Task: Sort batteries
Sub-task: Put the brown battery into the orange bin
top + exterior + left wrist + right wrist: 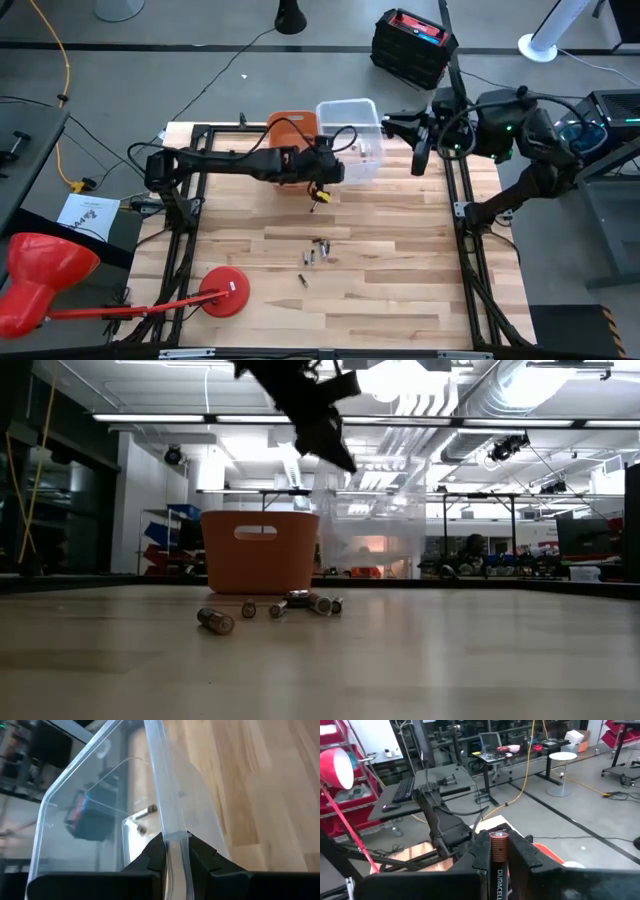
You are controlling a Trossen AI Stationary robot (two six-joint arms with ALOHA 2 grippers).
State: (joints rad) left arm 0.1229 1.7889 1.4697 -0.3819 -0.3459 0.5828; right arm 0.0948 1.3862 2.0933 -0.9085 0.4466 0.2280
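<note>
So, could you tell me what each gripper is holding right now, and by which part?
The right gripper holds a Duracell battery upright by its sides, its top protruding. The left gripper pinches the clear bin by its rim.

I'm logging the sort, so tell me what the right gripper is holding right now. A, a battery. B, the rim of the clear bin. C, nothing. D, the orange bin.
A: in the right wrist view the right gripper is shut on a coppery-topped battery standing between its fingers, up beside the clear bin.
</note>
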